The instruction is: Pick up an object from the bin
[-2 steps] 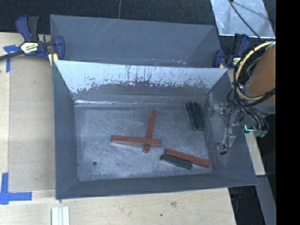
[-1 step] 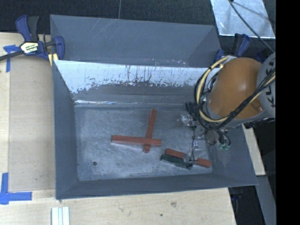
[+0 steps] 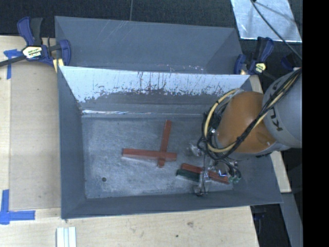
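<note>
1. The tool [image 3: 203,184] is seen low in the bin [image 3: 72,138], at the front-right corner of the floor, close to the foot of the front wall; whether it is open or closed cannot be told, the tip being masked by its own hardware.
2. An orange cover [image 3: 241,125] is carried on the wrist above the tool; black and yellow cables [image 3: 216,133] are looped round the cover's left side.
3. A small red-and-dark piece [image 3: 189,171] is found just left of the tool, touching it or v. nearly so; it lies flat, long axis approx. left-right; it is not shown to be gripped.
4. A bit more red is seen just right of the tool; whether it belongs to the same piece cannot be told.
5. Two brown sticks [image 3: 162,155] are laid crossed near the floor's centre; one runs left-right, the other runs toward the back wall; the cross lies near the red-and-dark piece but apart from it.
6. A tiny dark speck [image 3: 104,179] is seen at the front-left of the floor, well apart from the rest.
</note>
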You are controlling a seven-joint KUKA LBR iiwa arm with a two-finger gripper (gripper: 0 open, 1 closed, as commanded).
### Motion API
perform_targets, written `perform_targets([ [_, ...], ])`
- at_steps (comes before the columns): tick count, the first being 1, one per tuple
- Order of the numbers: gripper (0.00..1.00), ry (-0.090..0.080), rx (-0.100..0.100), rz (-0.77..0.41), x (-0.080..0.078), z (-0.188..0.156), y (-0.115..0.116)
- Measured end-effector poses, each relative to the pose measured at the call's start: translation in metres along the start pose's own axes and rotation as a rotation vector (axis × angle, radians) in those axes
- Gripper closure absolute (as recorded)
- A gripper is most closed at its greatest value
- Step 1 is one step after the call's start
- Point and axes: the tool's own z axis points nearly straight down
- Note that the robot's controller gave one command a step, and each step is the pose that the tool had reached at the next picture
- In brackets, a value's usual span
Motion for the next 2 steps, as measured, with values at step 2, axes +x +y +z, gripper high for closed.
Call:
perform_targets([
  [2, 1.0, -0.014, 0.003, -0.03, -0.006, -0.105, -0.006],
])
